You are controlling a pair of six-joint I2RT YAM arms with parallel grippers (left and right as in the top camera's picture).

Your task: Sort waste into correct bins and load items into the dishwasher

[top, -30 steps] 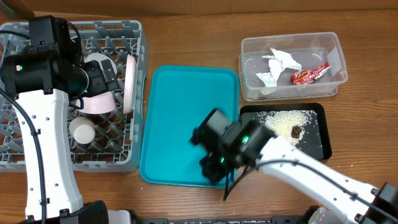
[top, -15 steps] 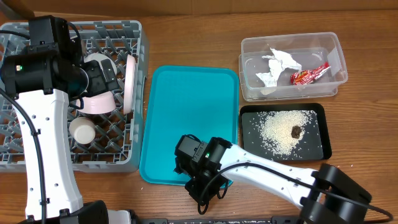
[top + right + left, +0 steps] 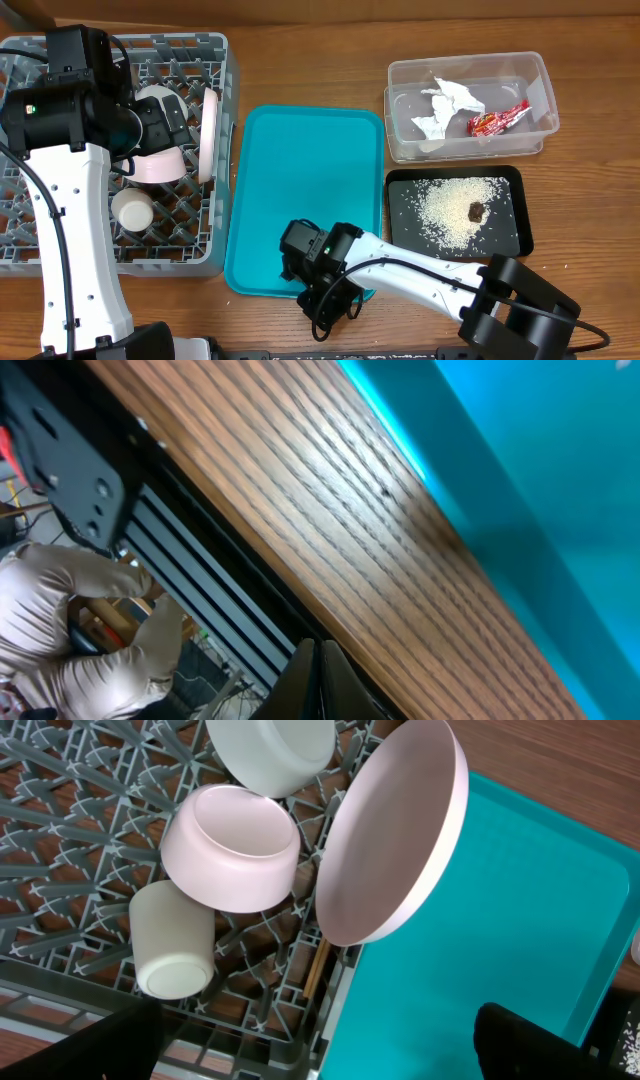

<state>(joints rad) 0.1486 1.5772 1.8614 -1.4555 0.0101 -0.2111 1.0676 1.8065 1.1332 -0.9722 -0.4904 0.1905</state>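
The grey dishwasher rack (image 3: 200,255) at the left holds a plate (image 3: 209,135) on edge, a pink bowl (image 3: 158,165), a pale bowl (image 3: 270,750) and a small cup (image 3: 132,210). A wooden chopstick (image 3: 318,970) shows under the plate (image 3: 400,830). My left gripper (image 3: 315,1020) hangs wide open above the rack's right wall, holding nothing. The clear tub (image 3: 400,80) contains white tissue (image 3: 445,105) and a red wrapper (image 3: 497,120). Rice (image 3: 455,205) and a brown scrap (image 3: 476,211) lie in the black tray (image 3: 520,240). My right gripper (image 3: 323,325) (image 3: 318,670) is shut and empty, just inside the table's front edge.
A teal serving tray (image 3: 300,180) lies between the rack and the bins, its near edge (image 3: 560,450) just behind my right gripper. The wooden table's front edge (image 3: 260,550) runs under the right wrist. A person's trousered legs show below the table.
My right arm has swung back from above the black tray and folded down to the table's front edge by the teal tray's near rim. The left arm has not moved.
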